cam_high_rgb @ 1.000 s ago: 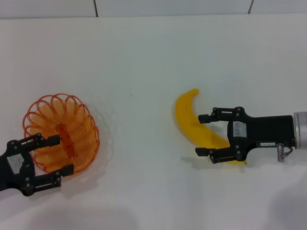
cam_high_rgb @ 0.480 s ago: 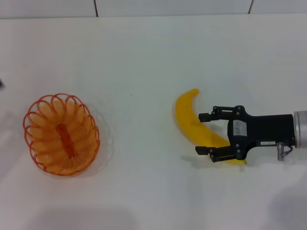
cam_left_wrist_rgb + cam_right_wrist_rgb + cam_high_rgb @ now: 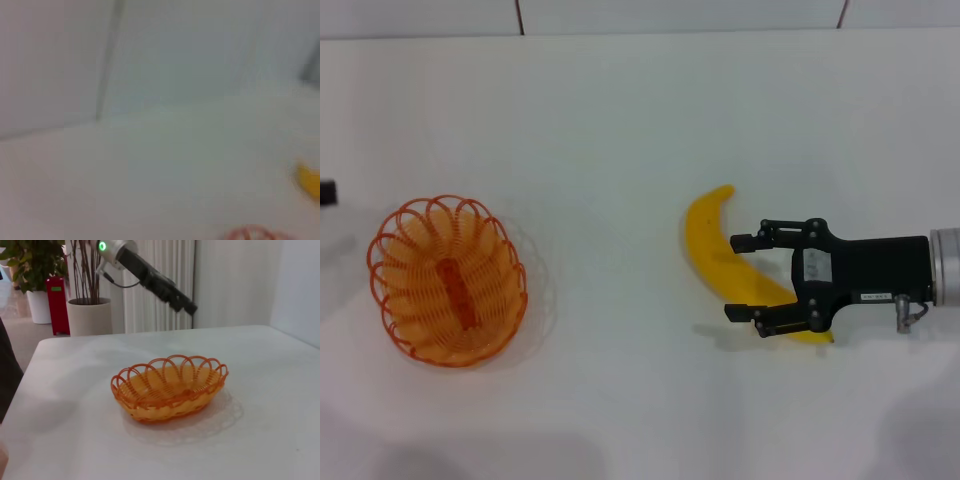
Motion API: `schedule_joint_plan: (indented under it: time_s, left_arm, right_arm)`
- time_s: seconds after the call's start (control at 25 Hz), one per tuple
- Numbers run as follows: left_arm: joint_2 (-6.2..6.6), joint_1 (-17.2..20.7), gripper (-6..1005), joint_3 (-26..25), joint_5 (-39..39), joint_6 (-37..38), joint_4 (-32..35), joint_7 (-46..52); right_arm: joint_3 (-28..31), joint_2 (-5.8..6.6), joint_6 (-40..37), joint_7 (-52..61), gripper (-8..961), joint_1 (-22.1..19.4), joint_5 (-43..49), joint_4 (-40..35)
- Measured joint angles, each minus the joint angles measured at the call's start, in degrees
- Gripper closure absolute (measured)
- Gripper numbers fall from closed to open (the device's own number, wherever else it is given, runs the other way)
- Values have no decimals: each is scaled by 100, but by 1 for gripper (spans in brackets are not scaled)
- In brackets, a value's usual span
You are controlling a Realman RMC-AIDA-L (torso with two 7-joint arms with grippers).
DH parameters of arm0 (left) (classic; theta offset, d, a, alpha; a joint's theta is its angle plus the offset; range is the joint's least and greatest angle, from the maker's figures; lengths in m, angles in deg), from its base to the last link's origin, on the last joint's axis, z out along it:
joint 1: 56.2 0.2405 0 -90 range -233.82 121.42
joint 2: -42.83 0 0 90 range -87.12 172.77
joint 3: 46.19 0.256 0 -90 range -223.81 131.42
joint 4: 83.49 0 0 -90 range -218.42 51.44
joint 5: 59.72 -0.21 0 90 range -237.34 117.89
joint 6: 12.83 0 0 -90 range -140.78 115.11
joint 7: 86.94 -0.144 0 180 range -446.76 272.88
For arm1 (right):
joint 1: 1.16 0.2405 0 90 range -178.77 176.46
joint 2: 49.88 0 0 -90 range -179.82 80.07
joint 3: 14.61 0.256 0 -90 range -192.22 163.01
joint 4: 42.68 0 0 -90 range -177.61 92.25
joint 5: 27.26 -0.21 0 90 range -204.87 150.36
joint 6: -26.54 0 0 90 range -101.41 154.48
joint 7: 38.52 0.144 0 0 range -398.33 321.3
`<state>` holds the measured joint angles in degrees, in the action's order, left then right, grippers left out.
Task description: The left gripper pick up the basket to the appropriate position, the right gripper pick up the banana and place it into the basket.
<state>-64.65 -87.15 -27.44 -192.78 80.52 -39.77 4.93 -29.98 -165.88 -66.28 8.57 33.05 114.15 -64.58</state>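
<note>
The orange wire basket (image 3: 447, 282) stands empty on the white table at the left; it also shows in the right wrist view (image 3: 170, 388). The yellow banana (image 3: 712, 245) lies on the table at the right. My right gripper (image 3: 733, 278) is open, with one finger on each side of the banana's near half. My left gripper (image 3: 183, 303) is raised in the air above and behind the basket, apart from it; in the head view only a black bit (image 3: 326, 192) shows at the left edge. The left wrist view is blurred, with the banana (image 3: 309, 181) and the basket rim (image 3: 250, 234) at its edges.
The white table (image 3: 620, 130) runs to a tiled wall at the back. The right wrist view shows potted plants (image 3: 90, 315) and a red object (image 3: 58, 305) beyond the table's far edge.
My left gripper has left the basket's near rim and risen away to the left, almost out of the head view. The basket stays in place. The right gripper has barely moved.
</note>
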Motion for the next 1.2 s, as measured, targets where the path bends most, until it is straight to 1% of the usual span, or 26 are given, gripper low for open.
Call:
schedule_joint_plan:
  time_s: [0.04,0.08,0.12,0.16,0.24,0.32,0.36,0.44,0.48,0.6,0.72,0.8,0.84,0.96,1.2]
  left_arm:
    - [40,-87,218,235,-167,50,109,32]
    - [40,-158,218,410,-322,83,260,-20]
    - [12,-213,219,562,-480,109,414,-147]
    - [-43,-246,219,688,-600,128,563,-314]
    - [-256,-306,220,898,-815,135,966,-756]
    - [-509,-345,221,947,-960,130,1411,-992]
    - [-661,-368,221,949,-1046,123,1684,-1078]
    - [-837,-412,222,993,-1227,103,2043,-1156]
    - [-873,-441,223,1064,-1301,82,2138,-1161]
    - [-866,-566,224,1286,-1421,-26,2149,-1073]
    - [-874,-748,225,1319,-1464,-190,2038,-1022]
    - [-876,-921,226,1326,-1504,-357,1738,-1027]
    - [-876,-947,226,1329,-1519,-391,1675,-1033]
    - [-859,-1156,228,1378,-1704,-668,1174,-1071]
    - [-866,-1379,230,1644,-2033,-1139,605,-1043]
  right_arm:
    - [0,2,-6,10,122,10,0,2]
    - [-1,3,-6,27,122,22,0,4]
    - [0,3,-1,53,122,38,1,4]
    - [-1,1,6,83,122,52,4,4]
    - [-1,-1,18,135,122,68,14,4]
    - [-1,1,16,149,122,73,16,3]
    - [-1,3,12,150,122,78,16,0]
    - [0,3,9,151,122,97,20,-2]
    - [-1,1,13,151,123,112,25,-1]
    - [-1,-3,15,152,123,140,29,5]
    - [0,-3,5,189,123,148,17,5]
    - [0,-2,30,223,123,157,17,4]
    - [0,-2,35,225,123,161,17,3]
    - [0,-1,41,233,123,184,17,2]
    - [-1,-1,46,288,124,222,19,2]
